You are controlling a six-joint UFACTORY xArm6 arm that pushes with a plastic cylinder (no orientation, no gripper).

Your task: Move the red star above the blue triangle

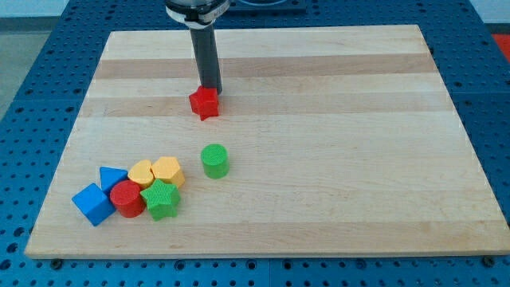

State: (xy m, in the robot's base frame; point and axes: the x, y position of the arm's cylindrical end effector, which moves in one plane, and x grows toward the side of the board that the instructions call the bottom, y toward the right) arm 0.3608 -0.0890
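Observation:
The red star [204,103] lies on the wooden board [335,119] at upper centre-left. My tip [209,88] is at the star's top right edge, touching it. The blue triangle [111,177] lies at the lower left, at the upper left of a cluster of blocks, well below and left of the star.
The cluster holds a blue cube [92,203], a red cylinder [127,198], a green star [162,198], a yellow rounded block [142,172] and a yellow hexagon [168,171]. A green cylinder [214,160] stands alone right of the cluster, below the red star.

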